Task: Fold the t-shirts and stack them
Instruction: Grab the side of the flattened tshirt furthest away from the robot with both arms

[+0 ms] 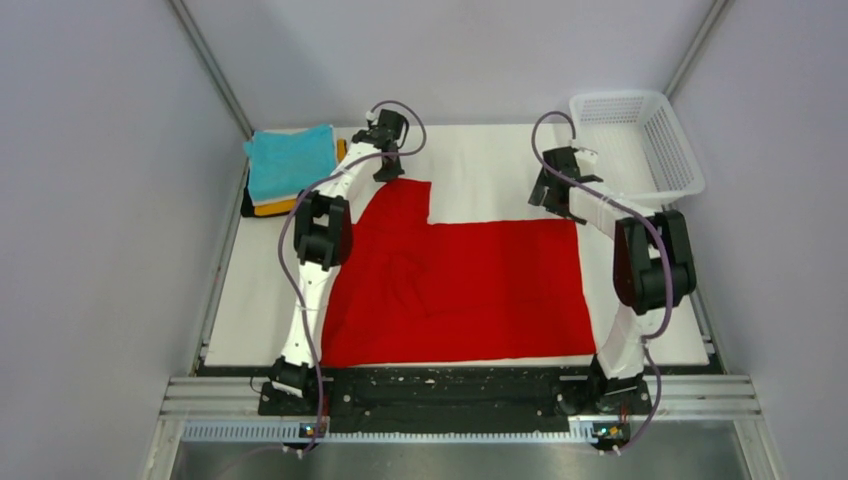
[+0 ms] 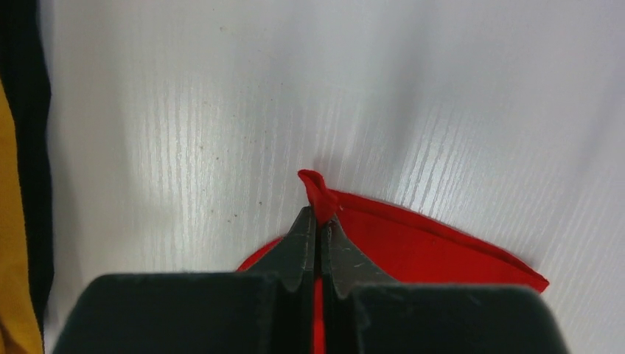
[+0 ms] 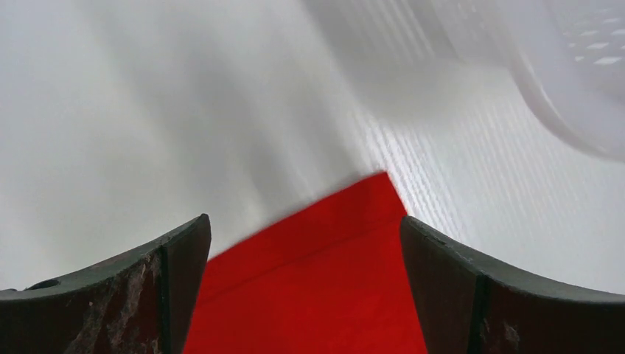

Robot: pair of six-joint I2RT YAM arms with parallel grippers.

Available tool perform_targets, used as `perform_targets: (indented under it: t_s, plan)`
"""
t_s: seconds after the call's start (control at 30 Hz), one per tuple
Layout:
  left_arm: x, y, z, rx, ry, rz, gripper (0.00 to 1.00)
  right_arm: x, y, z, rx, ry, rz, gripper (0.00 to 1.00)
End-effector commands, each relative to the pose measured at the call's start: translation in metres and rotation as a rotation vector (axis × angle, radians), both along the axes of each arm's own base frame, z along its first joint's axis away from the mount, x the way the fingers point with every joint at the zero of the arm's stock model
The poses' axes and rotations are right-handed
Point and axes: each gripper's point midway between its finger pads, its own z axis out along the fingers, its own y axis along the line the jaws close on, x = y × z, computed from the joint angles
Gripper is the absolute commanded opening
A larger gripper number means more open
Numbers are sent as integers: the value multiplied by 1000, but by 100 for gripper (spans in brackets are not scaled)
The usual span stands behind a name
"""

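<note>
The red t-shirt [image 1: 460, 285] lies spread flat across the middle of the white table. My left gripper [image 1: 388, 168] is at its far left part, shut on a pinched bit of red cloth [image 2: 318, 193] between its tips [image 2: 319, 225]. My right gripper [image 1: 558, 205] is open above the shirt's far right corner [image 3: 368, 203], with the cloth lying between the two fingers [image 3: 166, 273]. A stack of folded t-shirts stands at the far left corner, turquoise [image 1: 290, 160] on top, orange-yellow [image 1: 275, 207] and black below it.
A white mesh basket [image 1: 640, 140] stands at the far right corner; its rim shows blurred in the right wrist view [image 3: 567, 81]. The orange-yellow and black edges of the stack show at the left of the left wrist view [image 2: 15, 221]. Grey walls enclose the table.
</note>
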Motion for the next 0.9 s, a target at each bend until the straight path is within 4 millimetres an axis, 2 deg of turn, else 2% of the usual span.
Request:
perform_targets:
  t_s: [0.0,0.13,0.33,0.57,0.7,0.8,0.87]
  plan:
    - [6,-8,65,-76,-123,-23,0,16,-30,-4,-146,43,-84,97]
    - [1,-7,79,-83,-143,-21,0,20,-40,-15,-206,88,-113,96]
    - [-6,-7,81,-96,-150,-32,0,2,-47,-34,-208,148,-129,92]
    - [-12,-10,88,-100,-150,-36,0,-18,-37,-41,-124,155,-111,70]
    - [-18,-9,90,-90,-148,-35,0,-28,-36,-42,-104,147,-119,63]
    - [-21,-12,93,-92,-151,-44,0,-28,-37,-42,-100,134,-123,60]
    - [-22,-14,95,-94,-155,-50,0,-24,-36,-41,-98,122,-127,53]
